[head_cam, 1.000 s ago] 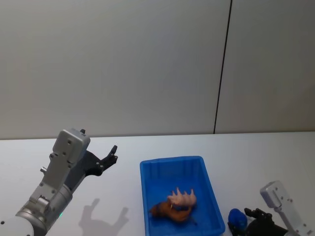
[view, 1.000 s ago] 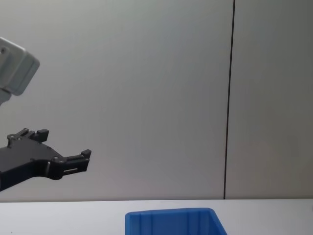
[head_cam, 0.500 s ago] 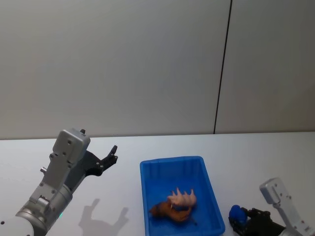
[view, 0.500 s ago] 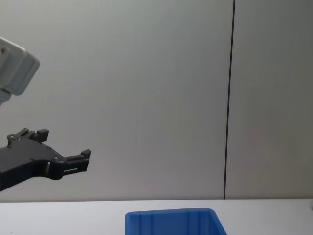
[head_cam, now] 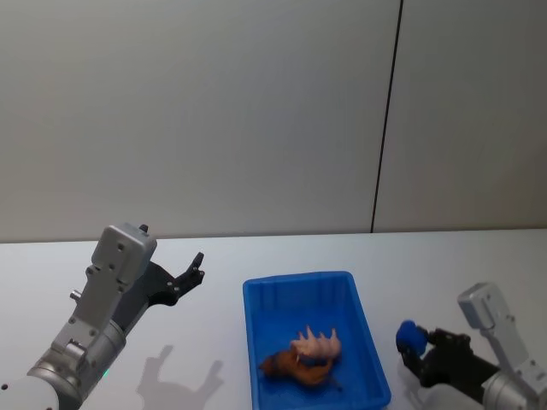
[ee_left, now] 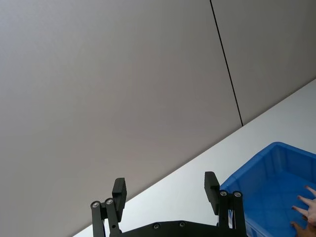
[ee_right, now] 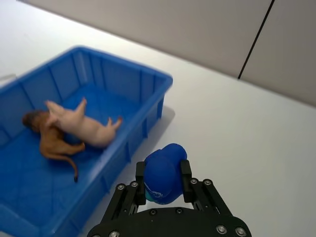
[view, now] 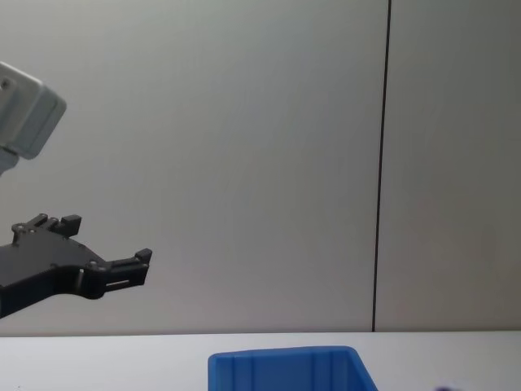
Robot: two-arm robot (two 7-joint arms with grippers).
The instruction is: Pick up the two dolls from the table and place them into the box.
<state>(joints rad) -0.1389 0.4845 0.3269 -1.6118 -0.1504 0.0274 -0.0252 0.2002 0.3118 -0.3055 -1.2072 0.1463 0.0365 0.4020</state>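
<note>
Smooth white desk (head_cam: 282, 256), glossy blue plastic box (head_cam: 314, 345) holding a pink and a brown doll (head_cam: 306, 355), right gripper (ee_right: 163, 178) beside it, fingers clamped on rounded blue doll (ee_right: 163, 173), left gripper (ee_left: 167, 195) raised, fingers spread.

The box (head_cam: 315, 338) sits on the table (head_cam: 256, 256) before me. In it lie two dolls: one doll (head_cam: 318, 345) rests across the other doll (head_cam: 291, 367), which lies nearer me. My right gripper (head_cam: 413, 349) is just right of the box, above the table, clasping a small toy (head_cam: 408, 335). My left gripper (head_cam: 193, 272) hangs spread, well left of the box.
</note>
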